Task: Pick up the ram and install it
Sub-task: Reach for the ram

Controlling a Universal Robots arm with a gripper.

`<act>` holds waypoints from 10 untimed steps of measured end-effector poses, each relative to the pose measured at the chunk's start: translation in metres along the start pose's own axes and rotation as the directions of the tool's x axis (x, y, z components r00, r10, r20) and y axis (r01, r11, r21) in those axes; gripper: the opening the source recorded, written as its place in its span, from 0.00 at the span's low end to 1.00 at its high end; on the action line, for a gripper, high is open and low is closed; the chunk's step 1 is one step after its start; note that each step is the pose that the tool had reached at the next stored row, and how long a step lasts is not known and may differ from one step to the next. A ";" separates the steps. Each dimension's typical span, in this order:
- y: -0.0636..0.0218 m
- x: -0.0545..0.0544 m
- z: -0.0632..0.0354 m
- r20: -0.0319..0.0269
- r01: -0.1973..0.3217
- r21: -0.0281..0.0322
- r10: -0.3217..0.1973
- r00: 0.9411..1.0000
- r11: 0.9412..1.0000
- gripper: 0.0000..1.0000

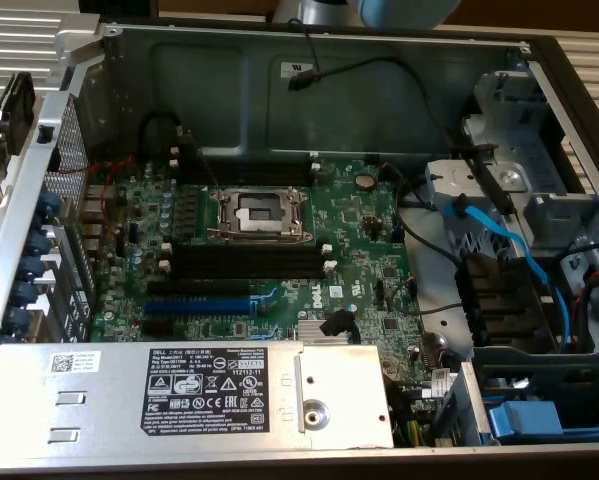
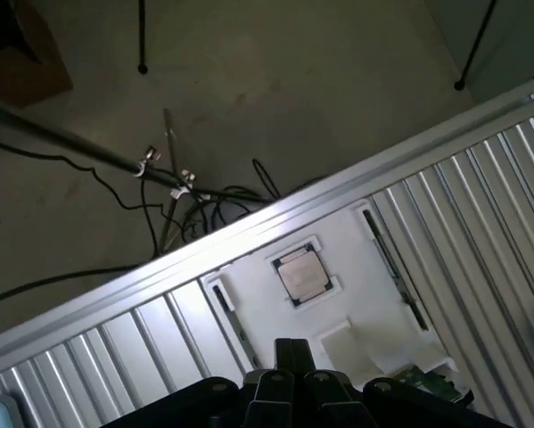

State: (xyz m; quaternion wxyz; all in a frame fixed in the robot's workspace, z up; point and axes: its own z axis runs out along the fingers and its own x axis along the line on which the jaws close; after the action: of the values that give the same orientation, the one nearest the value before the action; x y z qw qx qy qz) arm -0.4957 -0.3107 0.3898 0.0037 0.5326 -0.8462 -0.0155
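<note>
1. Motherboard is being hemmed in by the case's steel walls, by the power supply on the camera's side of the processor socket, and by the drive bay towards the exterior view's right of that socket.
2. Open room is being left straight above the socket; the arm is being seen at the top edge of the wall beyond it.
3. Four black memory slots are being counted, two on either long side of the socket, all looking unfilled.
4. At least two blue expansion slots are being counted, further from the socket on the camera's side.
5. Two long dark sticks are being cradled in the white tray on the ribbed aluminium table: the ram and a second stick, with one processor chip between them.
6. The gripper is being pointed at that tray, its fingers pressed together on nothing, apart from both sticks.
</note>
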 end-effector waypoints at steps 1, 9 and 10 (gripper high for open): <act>0.0000 0.000 0.0000 -0.001 0.018 0.000 -0.018 1.000 1.000 0.10; 0.0000 0.000 0.0000 -0.005 0.165 -0.002 -0.165 0.986 0.986 0.10; 0.0000 0.000 0.0000 -0.005 0.183 -0.002 -0.183 0.983 0.983 0.10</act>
State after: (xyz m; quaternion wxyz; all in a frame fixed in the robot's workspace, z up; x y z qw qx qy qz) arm -0.4957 -0.3107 0.3898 0.0051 0.6081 -0.7937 -0.0151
